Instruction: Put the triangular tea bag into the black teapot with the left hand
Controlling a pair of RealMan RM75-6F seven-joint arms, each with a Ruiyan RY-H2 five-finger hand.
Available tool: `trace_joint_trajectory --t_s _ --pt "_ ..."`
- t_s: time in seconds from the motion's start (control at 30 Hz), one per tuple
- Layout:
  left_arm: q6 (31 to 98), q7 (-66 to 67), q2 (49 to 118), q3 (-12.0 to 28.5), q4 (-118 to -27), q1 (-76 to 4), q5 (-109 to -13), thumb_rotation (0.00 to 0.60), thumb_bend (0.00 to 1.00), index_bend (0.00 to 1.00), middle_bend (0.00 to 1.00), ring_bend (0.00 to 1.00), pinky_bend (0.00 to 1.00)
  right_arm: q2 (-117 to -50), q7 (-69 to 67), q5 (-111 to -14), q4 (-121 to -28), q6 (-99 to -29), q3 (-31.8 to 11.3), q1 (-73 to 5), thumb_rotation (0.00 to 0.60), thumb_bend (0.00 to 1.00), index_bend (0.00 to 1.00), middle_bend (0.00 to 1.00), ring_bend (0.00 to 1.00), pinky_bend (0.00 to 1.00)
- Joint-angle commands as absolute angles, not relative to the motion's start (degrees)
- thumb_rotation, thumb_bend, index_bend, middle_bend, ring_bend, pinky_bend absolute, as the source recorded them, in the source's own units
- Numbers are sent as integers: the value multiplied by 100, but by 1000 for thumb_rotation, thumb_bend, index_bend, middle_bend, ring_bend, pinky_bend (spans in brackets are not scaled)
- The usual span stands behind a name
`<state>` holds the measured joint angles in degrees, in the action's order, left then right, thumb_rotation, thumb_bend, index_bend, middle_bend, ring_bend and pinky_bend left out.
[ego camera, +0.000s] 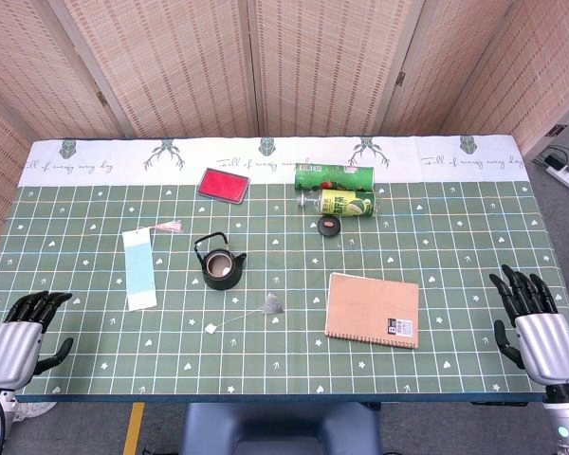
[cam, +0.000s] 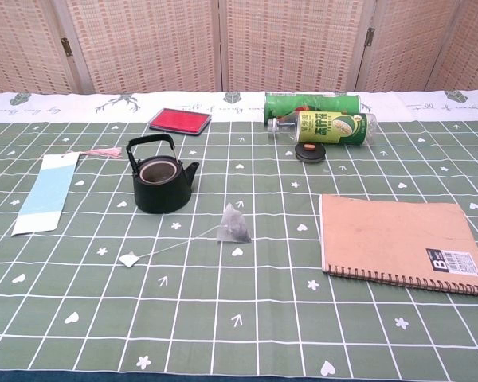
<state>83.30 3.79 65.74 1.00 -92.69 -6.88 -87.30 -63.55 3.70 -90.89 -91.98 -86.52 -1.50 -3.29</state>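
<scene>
One black teapot (ego camera: 220, 264) can be seen, and just to its right one triangular tea bag (ego camera: 272, 303) and one notebook (ego camera: 373, 309) are counted. Behind the teapot, one red pad (ego camera: 223, 184), one green can, one clear plastic bottle and one small black lid (ego camera: 330, 225) are counted. To its left one blue bookmark (ego camera: 139, 268) is seen, and two hands are seen, the left hand (ego camera: 24, 336) and the right hand (ego camera: 536, 322).

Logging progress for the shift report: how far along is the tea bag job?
Nothing looks done yet. The triangular tea bag lies on the tablecloth beside the black teapot, its string trailing to the paper tag. The teapot's mouth is uncovered, ready to receive it. Nothing is in hand: the left hand and right hand both sit empty at the table's near edge. Reaching, picking up and dropping in all remain.
</scene>
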Motion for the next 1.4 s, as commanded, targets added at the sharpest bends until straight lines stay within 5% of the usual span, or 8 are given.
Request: trace_joint_trajectory --t_s 0.03,0.3,0.43,0.6,0.77,0.9,1.13,1.4 --pt "8298 398 6582 102 -9258 -695 -8699 600 319 165 170 110 130 -6346 341 -9086 -9193 -8624 -145 -341 600 621 0 0 3 0" --pt "8263 445 6584 60 -9386 -696 -8728 600 319 170 178 110 131 -6261 104 -9208 -9166 -8666 -111 -353 600 622 0 0 2 0" --pt "8332 509 6678 23 -9401 -711 -8915 600 319 169 272 147 156 -6173 -11 -9335 -9220 -8791 -27 -275 600 622 0 0 11 0" --pt "8546 353 7023 54 -9233 -762 -9236 600 319 241 707 567 637 -6179 29 -9539 -9253 -9167 -14 -136 600 621 0 0 6 0" --pt "8519 762 7212 166 -9150 -907 -9335 600 319 323 976 887 927 -6192 67 -9655 -9247 -9116 57 -149 600 621 0 0 8 0" --pt "8192 810 7276 136 -9282 -1039 -9225 600 319 379 1000 996 1000 -6156 4 -9693 -9265 -9124 74 -148 600 621 0 0 7 0" --pt "7565 910 7348 203 -9788 -1249 -8655 600 317 299 1000 1000 1000 -6102 -88 -9764 -9281 -9217 88 -115 600 622 0 0 8 0" --pt "7472 1235 7691 199 -9943 -1286 -8393 600 324 376 1000 1000 1000 -6098 -84 -9812 -9281 -9233 106 -103 600 621 0 0 10 0"
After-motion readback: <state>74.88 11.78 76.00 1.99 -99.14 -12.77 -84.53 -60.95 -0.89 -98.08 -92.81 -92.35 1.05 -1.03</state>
